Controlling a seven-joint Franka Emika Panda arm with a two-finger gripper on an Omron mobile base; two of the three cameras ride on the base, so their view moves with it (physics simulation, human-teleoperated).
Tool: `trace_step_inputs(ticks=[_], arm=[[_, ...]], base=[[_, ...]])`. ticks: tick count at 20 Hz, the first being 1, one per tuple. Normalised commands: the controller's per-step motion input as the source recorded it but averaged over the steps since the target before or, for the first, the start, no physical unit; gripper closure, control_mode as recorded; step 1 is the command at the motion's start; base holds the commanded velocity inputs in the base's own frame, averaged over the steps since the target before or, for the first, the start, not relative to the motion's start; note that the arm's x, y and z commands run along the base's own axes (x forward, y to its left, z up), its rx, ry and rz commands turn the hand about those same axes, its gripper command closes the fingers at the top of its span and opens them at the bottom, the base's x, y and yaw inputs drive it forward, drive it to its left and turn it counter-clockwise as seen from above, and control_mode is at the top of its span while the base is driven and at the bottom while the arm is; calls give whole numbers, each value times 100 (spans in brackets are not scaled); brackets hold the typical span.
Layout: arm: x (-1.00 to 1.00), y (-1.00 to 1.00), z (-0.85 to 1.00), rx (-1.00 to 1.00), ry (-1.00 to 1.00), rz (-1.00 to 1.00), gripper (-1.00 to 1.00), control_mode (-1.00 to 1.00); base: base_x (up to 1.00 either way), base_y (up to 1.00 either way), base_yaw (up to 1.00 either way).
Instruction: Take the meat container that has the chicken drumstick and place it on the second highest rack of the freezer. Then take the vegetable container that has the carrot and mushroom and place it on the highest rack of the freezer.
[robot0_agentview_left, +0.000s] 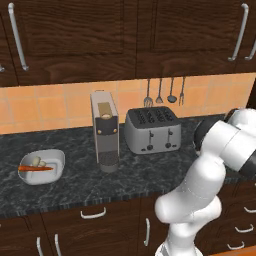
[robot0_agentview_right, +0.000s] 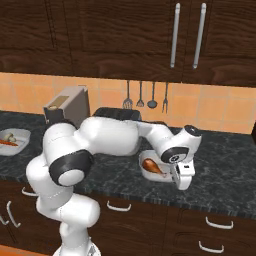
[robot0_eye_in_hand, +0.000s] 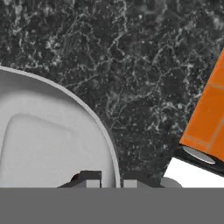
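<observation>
dark marbled counter (robot0_agentview_left: 75, 180), orange tiles (robot0_agentview_left: 50, 107)

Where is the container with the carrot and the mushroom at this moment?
In the left base view the vegetable container sits on the dark counter at the far left, left of the coffee machine. In the right base view it shows at the left edge.

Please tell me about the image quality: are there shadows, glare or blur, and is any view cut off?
Left base view: flat even light, the toaster fairly sharp but coarsely rendered. Right base view: a glossy highlight on the chicken drumstick in the meat container, the arm hiding part of it. Hand view: very close, the container rim cropped, counter texture grainy.
</observation>
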Motion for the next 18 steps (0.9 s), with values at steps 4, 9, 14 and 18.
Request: trace_step_inputs(ticks=[4, 9, 14, 18], arm=[[-100, 65, 100, 2, -30, -6, 100, -100], [-73, 100, 99, -2, -28, -9, 100, -100], [-54, 100, 65, -11, -7, -2, 100, -100], [-39, 100, 28, -6, 0, 0, 100, -100]], base=[[0, 0, 0], [0, 0, 0], [0, 0, 0], [0, 0, 0]])
